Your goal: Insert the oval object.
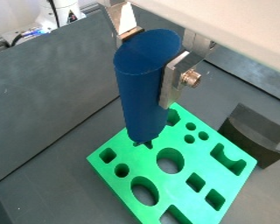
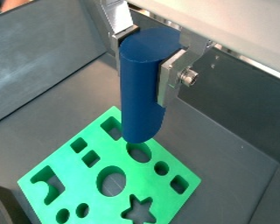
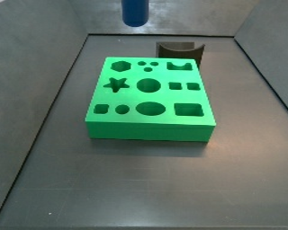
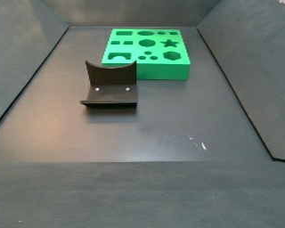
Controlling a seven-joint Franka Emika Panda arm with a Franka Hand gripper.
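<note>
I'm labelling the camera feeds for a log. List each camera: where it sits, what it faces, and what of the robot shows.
Wrist view: rides the arm, looks down past the end effector gripping the tall dark blue oval peg, at the green block with shaped holes.
Wrist view: same mount, peg over block.
Side view: looks along the floor; block, fixture behind, peg's tip at top.
Side view: opposite end; fixture nearer, block behind; no robot shows.
All share the block.

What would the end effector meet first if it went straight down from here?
Likely the green block: the oval object, held in the end effector, leads, its tip apparently above a hole near the block's edge, though depth is unclear.
</note>
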